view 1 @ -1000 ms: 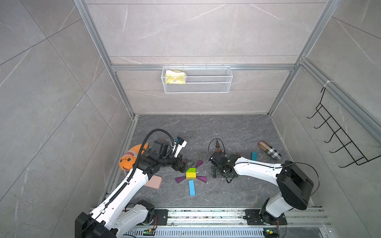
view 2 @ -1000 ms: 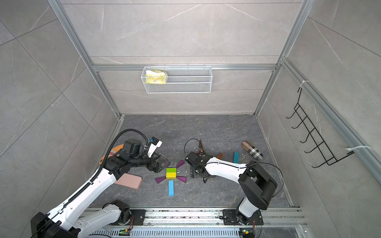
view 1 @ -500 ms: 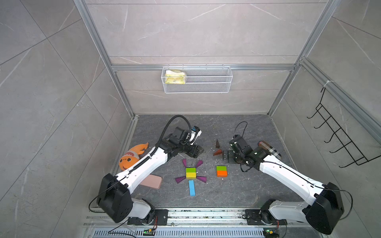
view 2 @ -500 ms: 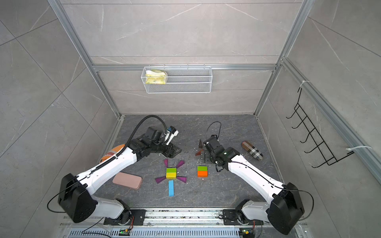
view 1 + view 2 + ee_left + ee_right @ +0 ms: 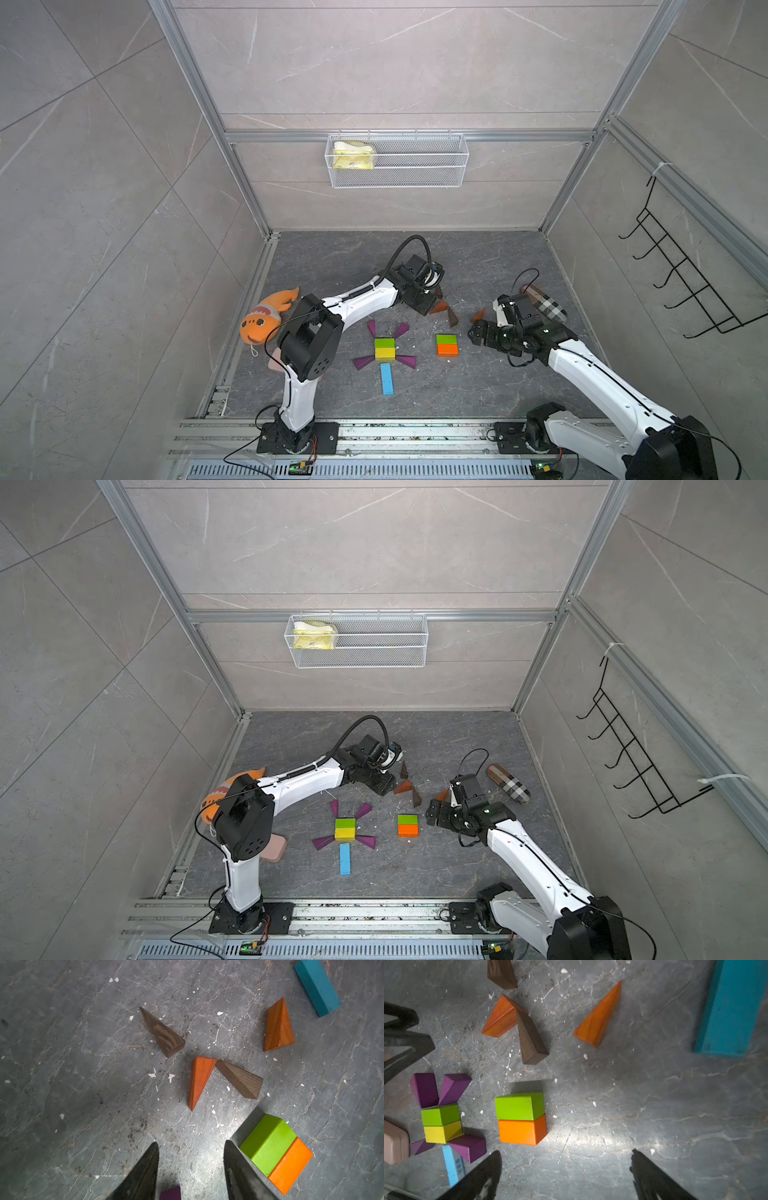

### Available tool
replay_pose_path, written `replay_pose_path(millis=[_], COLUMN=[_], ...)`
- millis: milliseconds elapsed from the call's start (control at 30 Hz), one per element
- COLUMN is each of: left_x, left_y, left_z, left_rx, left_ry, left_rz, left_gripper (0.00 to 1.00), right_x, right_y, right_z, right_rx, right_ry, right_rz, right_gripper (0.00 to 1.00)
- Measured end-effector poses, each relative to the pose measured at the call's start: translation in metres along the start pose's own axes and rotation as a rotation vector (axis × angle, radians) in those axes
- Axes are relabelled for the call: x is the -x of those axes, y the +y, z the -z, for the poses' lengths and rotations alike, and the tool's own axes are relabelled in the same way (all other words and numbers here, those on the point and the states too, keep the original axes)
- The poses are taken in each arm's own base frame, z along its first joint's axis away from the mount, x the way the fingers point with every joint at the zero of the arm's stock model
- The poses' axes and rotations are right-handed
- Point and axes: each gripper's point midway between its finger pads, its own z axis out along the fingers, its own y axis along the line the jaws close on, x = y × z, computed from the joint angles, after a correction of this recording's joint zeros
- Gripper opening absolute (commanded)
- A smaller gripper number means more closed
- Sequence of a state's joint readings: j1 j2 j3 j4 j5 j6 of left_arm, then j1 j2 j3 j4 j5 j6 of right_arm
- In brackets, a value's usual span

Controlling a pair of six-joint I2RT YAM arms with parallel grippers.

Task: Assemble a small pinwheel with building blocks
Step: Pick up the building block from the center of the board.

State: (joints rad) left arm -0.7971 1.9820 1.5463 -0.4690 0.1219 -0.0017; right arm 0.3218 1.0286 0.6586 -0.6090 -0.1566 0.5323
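A green and yellow brick pair (image 5: 384,348) lies mid-floor with purple wedges (image 5: 405,361) fanned around it and a blue bar (image 5: 387,378) below it. A green and orange brick pair (image 5: 447,345) lies to its right. Behind those lie loose wedges: brown (image 5: 164,1034), orange (image 5: 199,1080), brown (image 5: 241,1080) and orange (image 5: 278,1026). My left gripper (image 5: 191,1144) hovers just short of them, jaws partly apart over bare floor, holding nothing. My right gripper (image 5: 565,1152) stands wide open and empty, right of the green and orange pair. A second blue bar (image 5: 735,1005) lies beyond.
An orange plush fish (image 5: 266,318) lies by the left wall, with a pink pad (image 5: 274,848) near it. A plaid pouch (image 5: 544,303) lies behind the right arm. A wire basket (image 5: 397,160) hangs on the back wall and a hook rack (image 5: 681,282) on the right wall.
My left gripper has swung right to the brown and orange wedges, and its jaws have narrowed. My right gripper has drawn back to the right, leaving the green and orange pair on the floor.
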Motion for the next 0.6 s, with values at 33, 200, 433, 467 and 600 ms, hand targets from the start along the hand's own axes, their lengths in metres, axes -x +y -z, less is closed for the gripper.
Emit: replay_pose_path(millis=[33, 200, 433, 467, 600], left_x=[0.002, 0.009, 0.005, 0.004, 0.004], left_y=[-0.003, -0.018, -0.023, -0.023, -0.019], left_z=[-0.003, -0.023, -0.046, -0.047, -0.051], left_rx=[-0.003, -0.02, -0.017, -0.015, -0.001], left_ry=[0.001, 0.01, 0.052, 0.058, 0.062], left_rz=[-0.013, -0.09, -0.146, -0.15, -0.162], left_gripper=[0.46, 0.42, 0.42, 0.42, 0.41], right_x=[-0.003, -0.003, 0.0, 0.001, 0.002], right_y=[0.001, 0.005, 0.004, 0.004, 0.002], right_z=[0.001, 0.007, 0.014, 0.015, 0.018], right_rx=[0.013, 0.046, 0.054, 0.055, 0.057], right_ry=[0.001, -0.018, -0.046, -0.051, -0.058], right_rz=[-0.007, -0.011, -0.017, -0.02, -0.03], right_gripper=[0.97, 0.97, 0.98, 0.98, 0.98])
